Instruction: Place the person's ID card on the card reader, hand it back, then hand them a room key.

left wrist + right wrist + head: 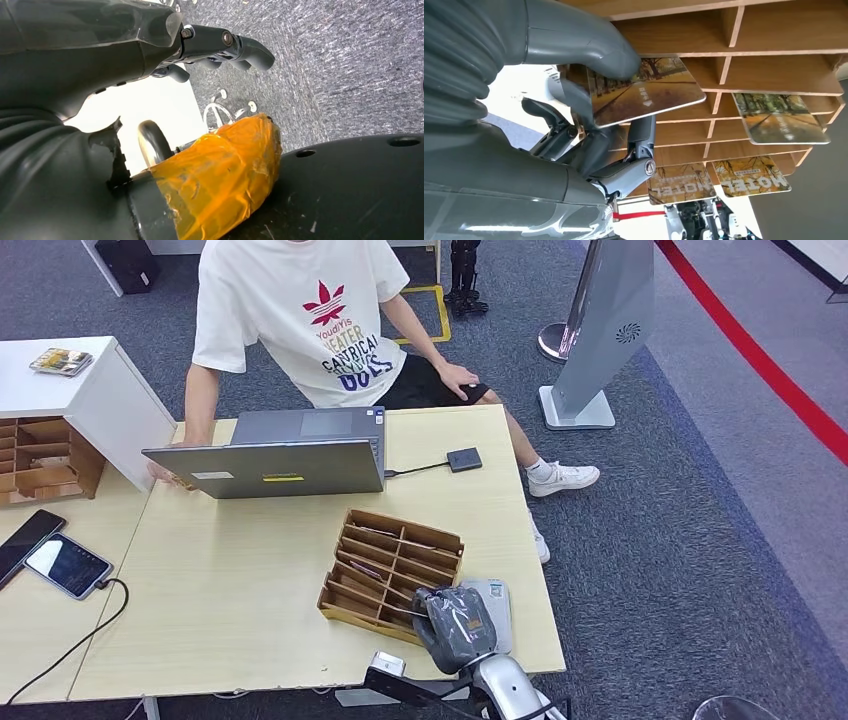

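Wooden slots hold the room keys: the rack (392, 575) sits on the surface (250, 600) near its front edge, and the right hand (455, 625) is at the rack's near corner. In the right wrist view that hand (574, 115) pinches one key (646, 90) between thumb and fingers, the card partly out of its slot, while other keys (781, 117) lie in neighbouring compartments. The left hand (220, 47) hangs low over the carpet, fingers open, nothing in it. The person (310, 320) sits across the surface behind a laptop (270, 465); a small black box (464, 459) lies beside it, no card on it.

The grip looks shallow — only one end of the key is caught, so a quick pull could twist it loose or snag it on a divider. Dragging might also shift the light rack toward the edge.
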Robot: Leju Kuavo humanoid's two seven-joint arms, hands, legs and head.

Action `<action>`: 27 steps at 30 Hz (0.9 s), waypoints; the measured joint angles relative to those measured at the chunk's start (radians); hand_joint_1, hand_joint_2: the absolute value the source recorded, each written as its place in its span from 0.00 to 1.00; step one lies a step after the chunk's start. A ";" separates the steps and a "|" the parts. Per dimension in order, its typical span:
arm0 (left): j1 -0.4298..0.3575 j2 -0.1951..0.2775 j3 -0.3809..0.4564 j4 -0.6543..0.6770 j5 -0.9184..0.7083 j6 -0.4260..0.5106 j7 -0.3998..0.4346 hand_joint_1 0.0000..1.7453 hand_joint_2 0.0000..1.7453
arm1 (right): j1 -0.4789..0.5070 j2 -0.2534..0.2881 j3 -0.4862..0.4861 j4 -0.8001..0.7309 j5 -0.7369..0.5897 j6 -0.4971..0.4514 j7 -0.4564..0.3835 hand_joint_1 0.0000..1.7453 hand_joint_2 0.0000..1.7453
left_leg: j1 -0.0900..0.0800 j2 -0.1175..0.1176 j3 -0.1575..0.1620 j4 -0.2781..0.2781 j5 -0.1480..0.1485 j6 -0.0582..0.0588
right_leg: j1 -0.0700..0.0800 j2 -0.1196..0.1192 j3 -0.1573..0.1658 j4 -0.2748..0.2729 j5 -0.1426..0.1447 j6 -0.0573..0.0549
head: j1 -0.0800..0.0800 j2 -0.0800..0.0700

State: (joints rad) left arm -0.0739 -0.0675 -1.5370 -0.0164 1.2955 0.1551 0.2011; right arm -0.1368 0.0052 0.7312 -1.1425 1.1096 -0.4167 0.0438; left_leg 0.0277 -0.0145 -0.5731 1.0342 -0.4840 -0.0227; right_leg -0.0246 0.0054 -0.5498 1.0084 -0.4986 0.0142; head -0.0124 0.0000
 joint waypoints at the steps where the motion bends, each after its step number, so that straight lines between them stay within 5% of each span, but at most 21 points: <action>1: 0.000 0.000 0.000 0.000 0.000 0.000 0.000 0.00 0.00 | 0.000 0.001 -0.001 0.001 0.000 0.000 -0.001 1.00 1.00 | 0.000 0.000 0.000 0.000 0.000 0.000 | 0.000 0.000 0.000 0.000 0.000 0.000 | 0.000 0.000; 27: 0.000 0.000 -0.010 0.000 0.017 -0.002 -0.001 0.00 0.00 | 0.018 0.009 -0.016 -0.098 -0.119 0.057 -0.045 1.00 1.00 | 0.000 0.000 -0.001 0.000 0.000 0.000 | 0.000 0.001 -0.001 0.000 0.000 0.000 | 0.000 0.000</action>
State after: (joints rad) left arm -0.0737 -0.0675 -1.5475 -0.0164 1.3123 0.1530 0.2003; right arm -0.1192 0.0146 0.7151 -1.2408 0.9903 -0.3597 -0.0015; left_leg 0.0278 -0.0143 -0.5742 1.0342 -0.4841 -0.0228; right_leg -0.0245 0.0059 -0.5511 1.0084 -0.4985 0.0139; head -0.0123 0.0000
